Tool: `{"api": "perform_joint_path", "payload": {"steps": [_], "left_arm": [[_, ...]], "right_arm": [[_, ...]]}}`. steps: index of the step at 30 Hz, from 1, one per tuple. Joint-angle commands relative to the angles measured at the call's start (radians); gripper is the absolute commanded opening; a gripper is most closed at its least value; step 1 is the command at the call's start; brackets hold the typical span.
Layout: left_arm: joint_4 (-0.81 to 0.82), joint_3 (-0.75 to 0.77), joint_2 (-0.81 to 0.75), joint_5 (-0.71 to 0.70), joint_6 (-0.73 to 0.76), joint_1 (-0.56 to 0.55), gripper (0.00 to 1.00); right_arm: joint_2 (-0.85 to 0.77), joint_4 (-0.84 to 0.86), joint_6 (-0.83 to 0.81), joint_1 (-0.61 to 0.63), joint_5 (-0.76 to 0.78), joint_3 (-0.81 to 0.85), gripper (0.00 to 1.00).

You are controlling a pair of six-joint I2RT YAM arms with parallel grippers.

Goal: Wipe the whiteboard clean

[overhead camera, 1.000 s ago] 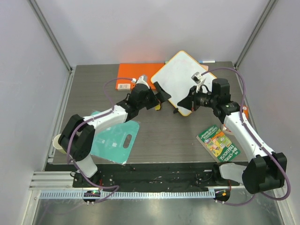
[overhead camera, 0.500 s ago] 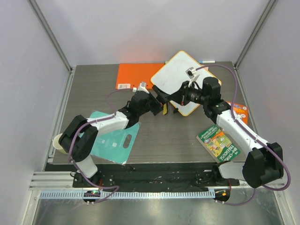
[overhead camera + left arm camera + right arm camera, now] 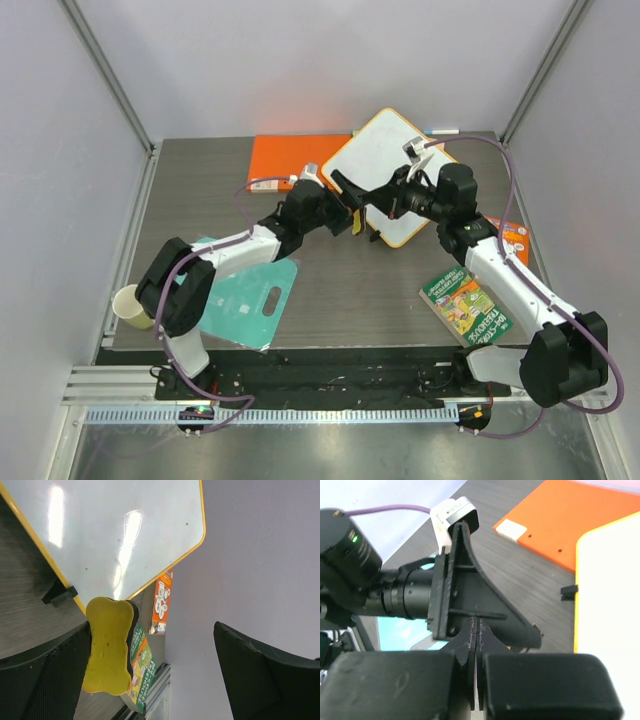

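The whiteboard (image 3: pixel 385 170) has a yellow rim and small black feet and lies tilted at the back of the table. In the left wrist view its face (image 3: pixel 125 530) shows no handwriting, only a few specks. My left gripper (image 3: pixel 348 205) is at the board's left near edge with its jaws wide apart. A yellow bone-shaped eraser (image 3: pixel 107 652) rests against one finger only; the other finger (image 3: pixel 265 680) is far from it. My right gripper (image 3: pixel 380 198) is shut and empty over the board's near corner, its fingertips (image 3: pixel 476 630) right in front of the left gripper.
An orange folder (image 3: pixel 290 160) lies left of the board. A teal folder (image 3: pixel 245 295) and a paper cup (image 3: pixel 130 303) are at the front left. A green book (image 3: pixel 468 305) and an orange booklet (image 3: pixel 510 238) lie on the right. A marker (image 3: pixel 440 131) lies behind the board.
My right gripper has moved a little back and slightly left over the board. My left gripper has moved a little back and right toward the board, the eraser still at its finger.
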Motion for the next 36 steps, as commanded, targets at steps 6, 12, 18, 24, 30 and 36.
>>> {"api": "perform_joint_path", "payload": {"steps": [6,12,18,24,30,36], "left_arm": [[-0.089,0.173,-0.020,-0.103,0.122,0.075,1.00],[0.001,0.171,0.019,-0.037,0.066,0.087,1.00],[0.147,0.143,0.067,0.049,-0.055,0.048,1.00],[0.246,0.065,0.030,0.074,-0.108,0.026,1.00],[0.330,-0.106,-0.144,0.046,-0.142,0.026,1.00],[0.293,-0.240,-0.373,-0.006,-0.116,0.026,1.00]], "right_arm": [[-0.042,-0.091,-0.035,0.026,-0.035,-0.014,0.01],[-0.033,-0.089,-0.037,0.026,-0.031,-0.015,0.01],[-0.021,-0.071,-0.023,0.026,-0.020,-0.015,0.01],[-0.013,-0.075,-0.028,0.025,0.003,-0.020,0.01],[-0.013,-0.080,-0.035,0.026,0.024,-0.019,0.01],[-0.010,-0.092,-0.045,0.026,0.027,-0.017,0.01]]}}
